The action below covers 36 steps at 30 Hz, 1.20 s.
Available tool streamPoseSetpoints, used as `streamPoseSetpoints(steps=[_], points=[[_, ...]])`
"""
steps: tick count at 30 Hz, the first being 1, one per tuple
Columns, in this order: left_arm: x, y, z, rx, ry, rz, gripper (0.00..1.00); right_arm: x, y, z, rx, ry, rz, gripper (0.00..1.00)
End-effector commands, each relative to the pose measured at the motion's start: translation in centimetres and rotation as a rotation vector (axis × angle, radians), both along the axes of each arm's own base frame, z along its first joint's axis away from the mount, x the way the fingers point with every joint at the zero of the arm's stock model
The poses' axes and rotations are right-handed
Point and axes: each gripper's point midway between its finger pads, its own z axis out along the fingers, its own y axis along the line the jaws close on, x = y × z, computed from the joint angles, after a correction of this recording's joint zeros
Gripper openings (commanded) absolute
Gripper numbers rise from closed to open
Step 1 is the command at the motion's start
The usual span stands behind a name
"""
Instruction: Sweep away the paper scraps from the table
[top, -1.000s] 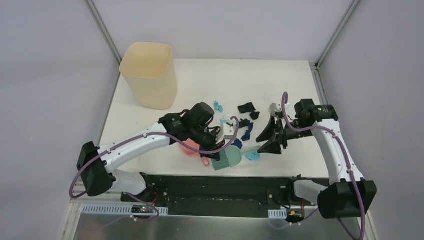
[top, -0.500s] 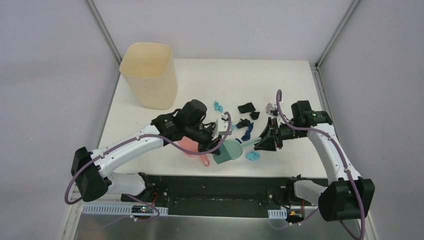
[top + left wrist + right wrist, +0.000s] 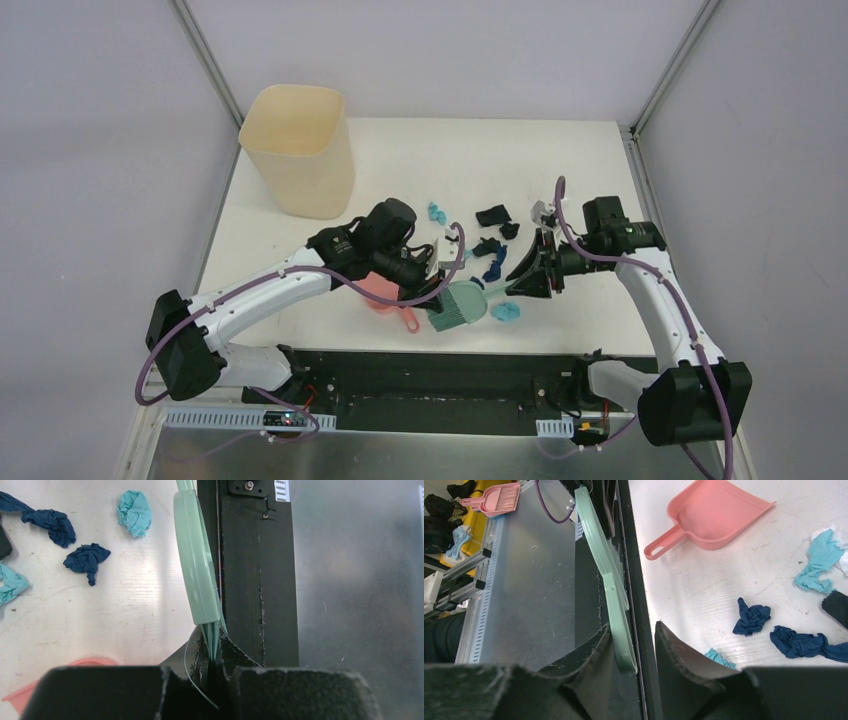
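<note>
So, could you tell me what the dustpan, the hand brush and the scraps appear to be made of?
The dustpan looks like moulded pink plastic, smooth with a soft sheen. The hand brush seems translucent teal plastic, its bristles fine synthetic strands. The scraps look like crumpled matte paper, creased, though they could be tissue.

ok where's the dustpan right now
In the top view the pink dustpan lies on the table near its front edge, left of centre. It is partly under the left arm, with the teal brush just to its right.
</note>
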Motion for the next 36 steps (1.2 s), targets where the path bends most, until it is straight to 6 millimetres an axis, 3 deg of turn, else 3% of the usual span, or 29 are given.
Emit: streamPoseSetpoints(steps=[1, 10, 13, 14, 16, 18, 22, 26, 29, 32, 34, 36], points=[[-0.2, -0.8, 1.6, -0.071, -0.010, -0.037, 0.00, -0.1, 0.6, 2.0, 0.052, -0.045, 0.038, 0.35], [-0.2, -0.9, 1.4, -0.063, -0.003, -0.041, 0.00, -0.6, 0.8, 2.1, 0.067, -0.020, 0.049, 0.15], [0.5, -0.9, 0.8, -0.039, -0.009, -0.001, 0.00, -0.5, 0.9, 2.4, 0.081, -0.013, 0.050, 0.00], [0.8, -0.9, 0.7, -0.032, -0.018, 0.011, 0.04, -0.4, 0.9, 2.5, 0.078, -0.013, 0.047, 0.00], [1.6, -0.8, 0.3, -0.013, -0.042, 0.058, 0.31, -0.1, 0.9, 2.4, 0.068, -0.005, 0.037, 0.00], [2.8, -0.6, 0.0, -0.002, -0.089, 0.121, 0.46, 0.1, 0.9, 2.2, 0.061, 0.019, 0.026, 0.00], [4.7, -0.1, 1.4, -0.092, -0.227, 0.231, 0.62, 1.3, 0.7, 1.0, 0.007, 0.091, -0.031, 0.00], [6.4, 0.9, 1.5, -0.089, -0.319, 0.324, 0.66, 3.8, 0.2, -0.7, -0.103, 0.198, -0.169, 0.00], [9.8, 3.2, 1.1, 0.047, -0.397, 0.519, 0.67, 6.1, -0.8, -1.7, -0.205, 0.236, -0.295, 0.00], [12.8, 7.7, 0.2, 0.299, -0.416, 0.799, 0.73, 8.0, -2.2, -2.0, -0.287, 0.242, -0.409, 0.00], [13.5, 10.8, 0.1, 0.440, -0.384, 1.004, 0.71, 9.0, -3.0, -2.1, -0.328, 0.226, -0.472, 0.00], [12.3, 11.9, -0.6, 0.463, -0.243, 1.169, 0.68, 10.2, -4.1, -1.9, -0.369, 0.190, -0.557, 0.00]])
